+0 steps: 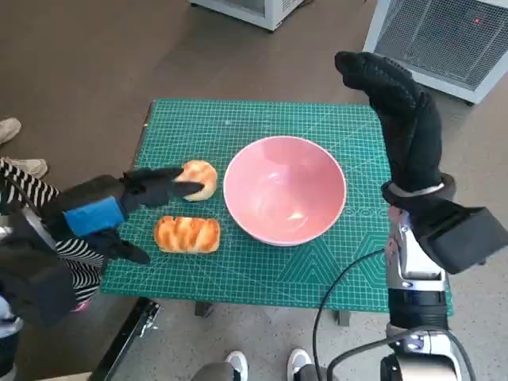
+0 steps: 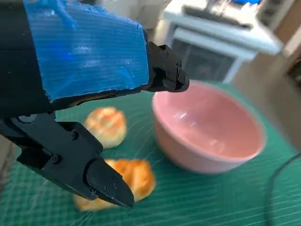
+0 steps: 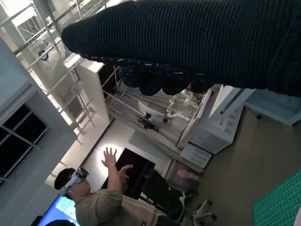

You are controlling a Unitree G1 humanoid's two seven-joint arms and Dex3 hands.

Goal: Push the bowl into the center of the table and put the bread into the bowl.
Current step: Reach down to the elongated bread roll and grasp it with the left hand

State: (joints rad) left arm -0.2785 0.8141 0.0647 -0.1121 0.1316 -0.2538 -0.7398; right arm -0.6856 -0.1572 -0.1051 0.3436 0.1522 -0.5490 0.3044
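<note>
Pink bowl: glossy pink plastic bowl point(image 1: 285, 189) sits near the green cutting-mat table's point(image 1: 262, 270) middle; empty, ready for bread
Bread: round golden bun point(image 1: 198, 178) and ridged loaf point(image 1: 186, 235) just beside the bowl
Left hand: blue-taped black hand point(image 1: 111, 208) hovers over the bun, fingers apart, holding nothing; likely lining up a grasp
Right hand: black-gloved hand point(image 1: 401, 111) raised clear, holding nothing, fingers extended

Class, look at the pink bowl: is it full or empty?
Empty. The pink bowl shows only its bare inside; both bread pieces lie on the mat beside it.
</note>
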